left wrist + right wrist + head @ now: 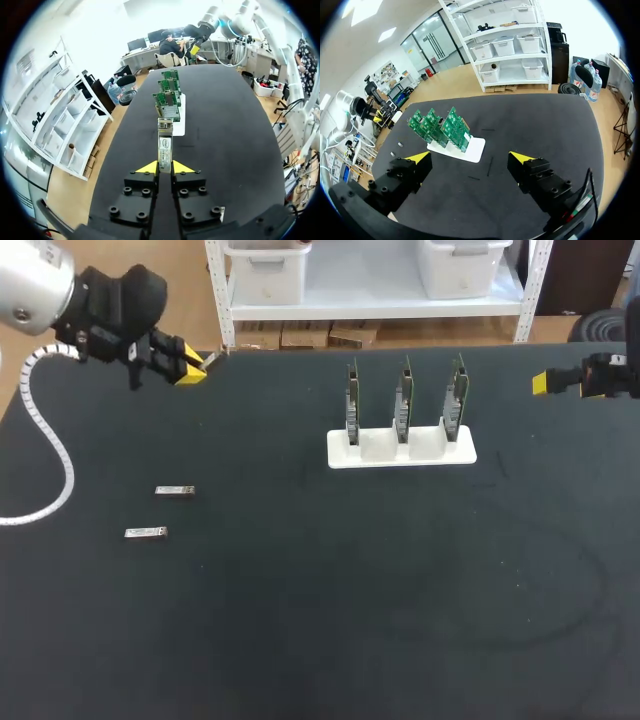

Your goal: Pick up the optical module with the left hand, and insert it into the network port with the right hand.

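**Module gripped at left, right claw spread open**

Beginning at the left: left claw (165,168) closed tight on a slim metal module (164,142), pinched from both sides by the yellow-tipped fingers, with most of its length jutting straight out ahead of the tips. Held up off the black table (300,640), near its far left corner. Nearer the robot than that claw, lying flat on the table and apart from each other: a first spare module (174,491) and, a little closer in, a second spare module (146,533).

Straight ahead of the left claw, in line with the held module but well apart from it: a white stand (181,125) with three green circuit boards (168,97) standing upright in its slots, ranked one behind another as seen along the fingers. Set between the two claws, nearer the right one.

At the right: right claw (471,159) wide open, yellow tips far apart, near the table's far right corner. Ahead of it and a little toward its left finger, the same stand and boards, seen at a slant. Far beyond the boards from this claw, the left claw with its load. Down on the table short of it, the two spare modules.
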Available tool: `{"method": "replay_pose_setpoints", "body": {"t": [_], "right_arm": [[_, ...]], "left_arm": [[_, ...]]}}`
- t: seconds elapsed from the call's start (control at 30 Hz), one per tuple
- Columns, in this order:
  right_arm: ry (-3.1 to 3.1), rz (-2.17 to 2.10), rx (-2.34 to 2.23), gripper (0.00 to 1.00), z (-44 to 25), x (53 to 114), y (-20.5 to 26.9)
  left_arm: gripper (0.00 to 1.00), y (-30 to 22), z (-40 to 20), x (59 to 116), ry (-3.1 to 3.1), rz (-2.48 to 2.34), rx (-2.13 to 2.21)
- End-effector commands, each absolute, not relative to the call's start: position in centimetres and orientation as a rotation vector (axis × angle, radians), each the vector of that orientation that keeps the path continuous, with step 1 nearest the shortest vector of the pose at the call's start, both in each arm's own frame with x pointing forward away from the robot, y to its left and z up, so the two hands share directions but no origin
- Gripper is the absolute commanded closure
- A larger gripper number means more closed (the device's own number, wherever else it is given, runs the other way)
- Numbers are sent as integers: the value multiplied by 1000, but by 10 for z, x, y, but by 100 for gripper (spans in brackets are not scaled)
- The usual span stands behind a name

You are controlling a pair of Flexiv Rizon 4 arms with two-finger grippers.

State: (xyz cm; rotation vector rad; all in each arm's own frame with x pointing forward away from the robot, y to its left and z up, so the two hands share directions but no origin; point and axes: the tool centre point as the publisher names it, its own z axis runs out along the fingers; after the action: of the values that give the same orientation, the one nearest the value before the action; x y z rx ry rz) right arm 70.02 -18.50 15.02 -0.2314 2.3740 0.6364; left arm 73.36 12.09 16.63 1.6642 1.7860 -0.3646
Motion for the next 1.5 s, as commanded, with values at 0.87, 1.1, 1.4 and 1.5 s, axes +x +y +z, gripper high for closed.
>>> {"method": "replay_pose_setpoints", "body": {"t": [0.87, 1.1, 1.4, 1.5], "right_arm": [[2374, 636, -231, 0, 150, 700, -185], [2374, 636, -231, 0, 150, 700, -185], [2374, 636, -231, 0, 150, 700, -185], [2374, 636, -231, 0, 150, 700, -185]], "left_arm": [[100, 19, 215, 698, 1635, -943, 1405], [100, -2, 218, 704, 1578, -1026, 1300], [100, -5, 217, 702, 1559, -917, 1368], [100, -5, 217, 702, 1559, -917, 1368]]}}
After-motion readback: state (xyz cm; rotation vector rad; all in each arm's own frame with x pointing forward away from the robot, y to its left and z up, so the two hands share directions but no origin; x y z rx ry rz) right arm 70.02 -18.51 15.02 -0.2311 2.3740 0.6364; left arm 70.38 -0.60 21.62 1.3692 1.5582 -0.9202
